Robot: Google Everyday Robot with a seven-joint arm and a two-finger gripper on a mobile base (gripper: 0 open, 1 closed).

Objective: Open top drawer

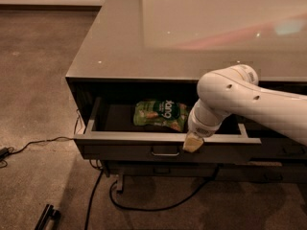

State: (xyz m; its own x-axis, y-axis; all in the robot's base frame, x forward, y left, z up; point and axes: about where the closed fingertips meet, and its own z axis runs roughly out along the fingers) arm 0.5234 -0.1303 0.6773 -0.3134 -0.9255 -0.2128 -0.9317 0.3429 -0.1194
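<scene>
The top drawer (pixel 124 150) stands pulled out from under the grey tabletop, its dark front carrying a small rectangular centre handle (pixel 165 152). A green snack bag (pixel 160 114) lies on its floor. My gripper (pixel 192 143) hangs from the white arm at the drawer's front rim, just right of the handle. Only one pale fingertip shows over the rim.
The glossy tabletop (pixel 192 32) overhangs the drawer. Black cables (pixel 144 206) run on the carpet under the cabinet and off to the left. A dark object (pixel 45 218) lies on the floor at the lower left. Another drawer column sits to the right, behind my arm.
</scene>
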